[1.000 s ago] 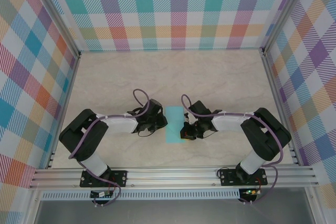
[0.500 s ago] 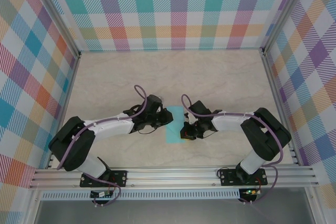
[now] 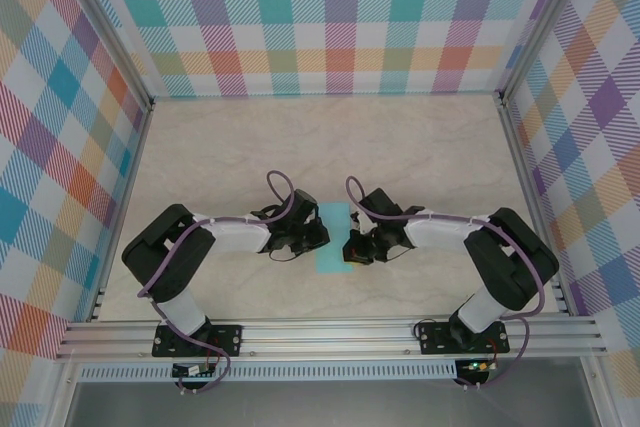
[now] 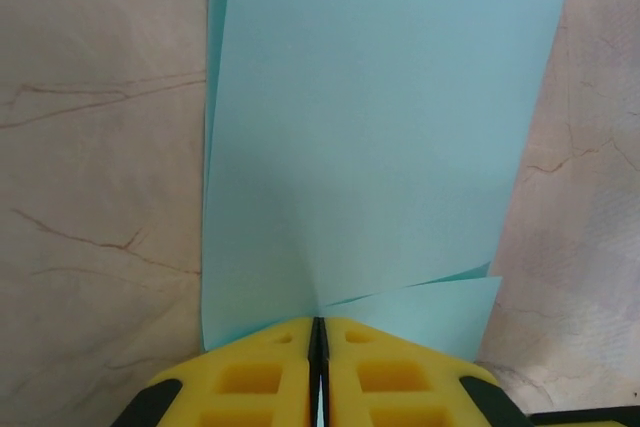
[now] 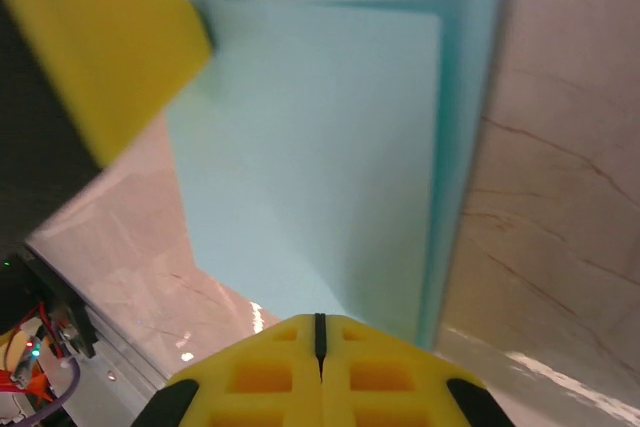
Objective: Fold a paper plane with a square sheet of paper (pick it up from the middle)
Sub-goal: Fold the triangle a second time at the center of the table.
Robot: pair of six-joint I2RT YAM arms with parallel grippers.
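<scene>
Landmark: pale marbled beige tabletop [image 3: 430,147], a flat slab fenced by checked walls.
Task thing: the square sheet of paper [image 3: 337,232], thin, light teal and unmarked, seen from above as a narrow strip running from near to far.
Paper's place: on the near half of the tabletop, about midway between its left and right edges.
Paper's layers: the left wrist view shows the square sheet of paper [image 4: 380,127] as two layers, one over the other. The upper layer rises off the tabletop towards the camera, and a loose corner sticks out at the lower right.
Left gripper [image 3: 322,237]: low over the tabletop's near middle, reaching in from the left.
Left grip: in the left wrist view the yellow foam fingers of the left gripper [image 4: 318,325] are slightly apart, with the teal layers running into the gap between them, and it is pressing on the sheet.
Right gripper [image 3: 350,247]: low over the same patch of tabletop, reaching in from the right and touching the sheet's right edge.
Right grip: in the right wrist view the right gripper [image 5: 320,322] is clenched, pad against pad. The blurred sheet [image 5: 320,147] reaches its tips, but I cannot tell whether any paper lies between them.
Opposite finger [image 5: 100,67]: a yellow block of the left gripper at the upper left of the right wrist view, against the sheet.
</scene>
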